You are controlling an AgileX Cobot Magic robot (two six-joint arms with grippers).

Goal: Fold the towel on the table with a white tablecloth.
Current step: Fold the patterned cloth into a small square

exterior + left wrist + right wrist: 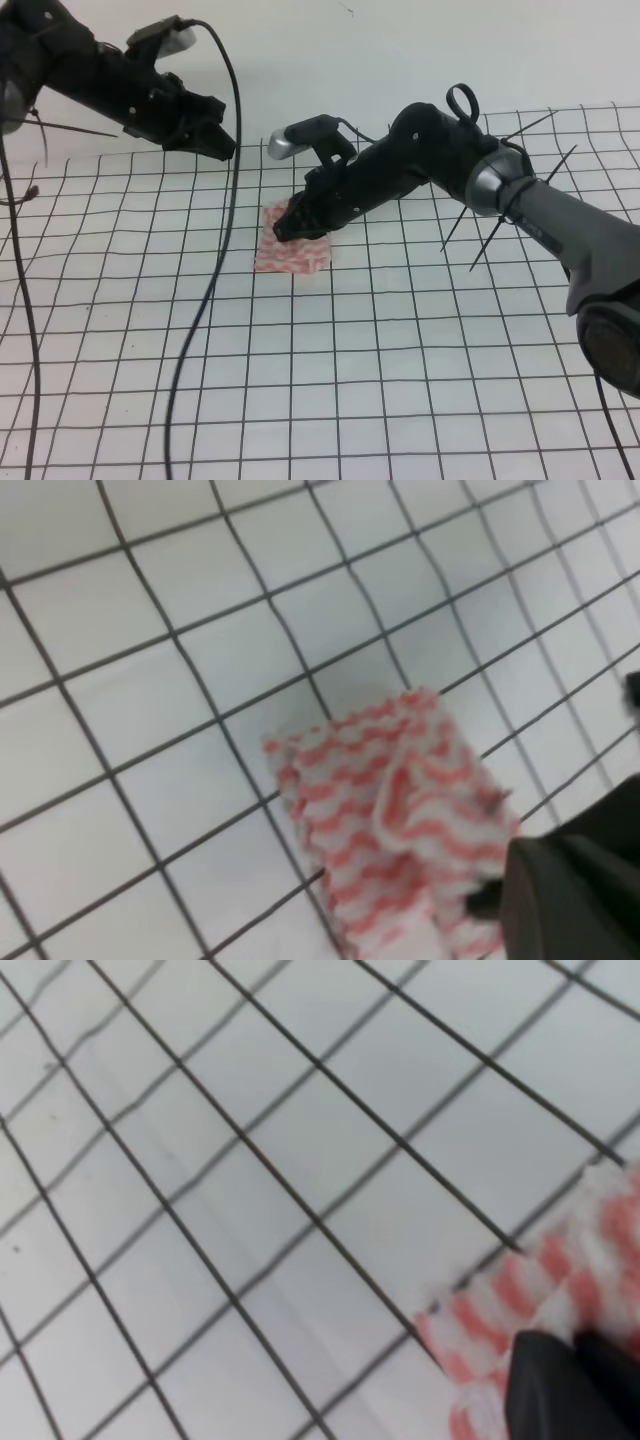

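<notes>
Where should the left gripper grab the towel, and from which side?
Take the towel at its free near-left corner, coming down from the left. It lies flat and bunched on the tablecloth, and the right gripper already covers its far right edge, so that side is blocked.

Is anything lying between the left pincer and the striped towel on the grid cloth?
Nothing visible. The left pincer hangs above bare white tablecloth, apart from the towel. Only the right pincer is at the towel, on its far edge.

Plain white wall [400,50] behind, soft even light, faint shadows
</notes>
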